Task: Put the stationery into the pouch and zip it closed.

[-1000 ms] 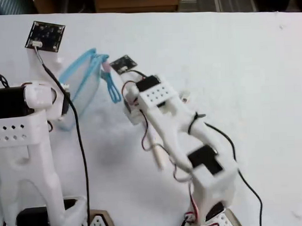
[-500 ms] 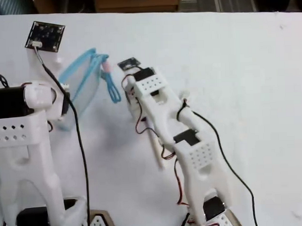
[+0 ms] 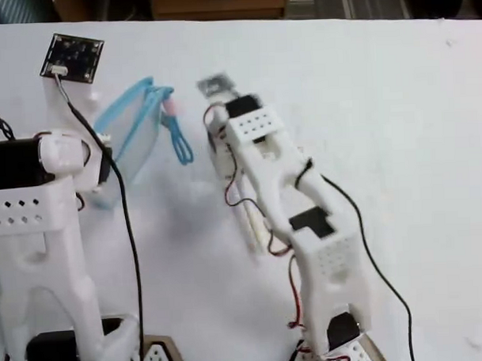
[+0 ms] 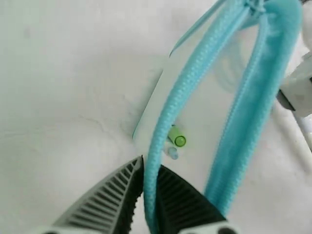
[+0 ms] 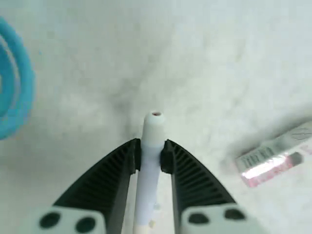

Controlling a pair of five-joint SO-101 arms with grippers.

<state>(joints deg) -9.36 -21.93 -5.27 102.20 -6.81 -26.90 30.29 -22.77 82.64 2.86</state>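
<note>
Closest to me, my right tool (image 5: 151, 146) is clamped on a white pen (image 5: 147, 185), its black fingers (image 5: 117, 168) pressing the barrel from both sides, with the tip poking out just past them over the bare bench (image 3: 381, 104). From above, the pen (image 3: 250, 224) runs as a pale shaft under the right arm. Beside the pen tip in the wrist camera, a small wrapped block (image 5: 270, 158) lies flat on the bench, apart from the tool. My left tool (image 4: 148, 168) is pinched shut on one blue zipper band of the pouch (image 4: 195, 83). The two bands spread away from each other, so the mouth stands open. Through the clear wall I can make out a green-capped item (image 4: 178, 140) inside. From above, the pouch (image 3: 132, 125) sits toward the far left of the bench, just beside the left arm, and a blue loop (image 3: 180, 143) hangs off its end between the pouch and the right arm.
</note>
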